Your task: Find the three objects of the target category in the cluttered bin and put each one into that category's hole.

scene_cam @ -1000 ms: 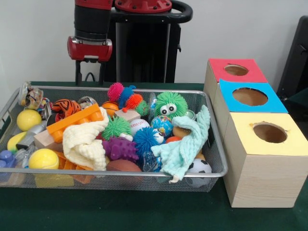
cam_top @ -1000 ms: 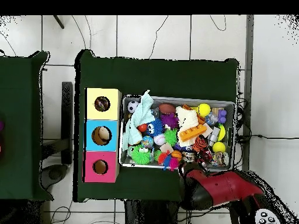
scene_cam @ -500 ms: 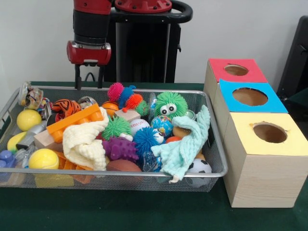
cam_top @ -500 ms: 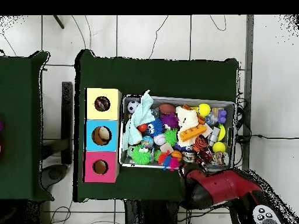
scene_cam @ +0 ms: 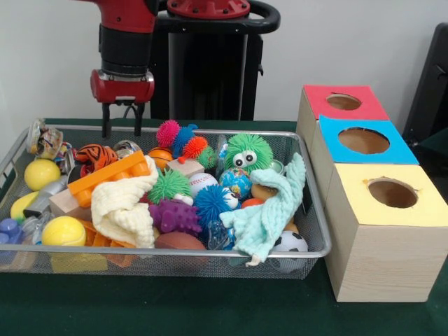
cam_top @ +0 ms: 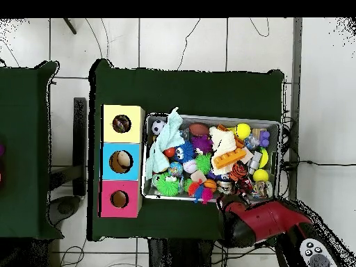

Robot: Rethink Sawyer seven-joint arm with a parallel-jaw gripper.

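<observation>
A wire-mesh bin (scene_cam: 210,132) holds a jumble of toys: a tiger-striped ball (scene_cam: 96,155), an orange brick (scene_cam: 112,173), a cream cloth (scene_cam: 126,206), a teal cloth (scene_cam: 269,210), spiky balls in green (scene_cam: 168,185), blue (scene_cam: 211,203) and purple (scene_cam: 175,215), and a green fuzzy ball with eyes (scene_cam: 247,152). My gripper (scene_cam: 122,129) hangs open and empty over the bin's far left rim, just behind the tiger-striped ball. In the overhead view the red arm (cam_top: 259,222) covers the gripper at the bin's (cam_top: 277,125) lower right edge.
Three wooden boxes stand right of the bin, with holes in a red top (scene_cam: 343,101), a blue top (scene_cam: 363,140) and a yellow top (scene_cam: 392,192). Yellow balls (scene_cam: 40,173) (scene_cam: 63,231) and a soccer ball (scene_cam: 288,245) lie near the bin's walls.
The gripper has come down and shifted left in the front view, toward the bin's far left rim. The toys have not moved.
</observation>
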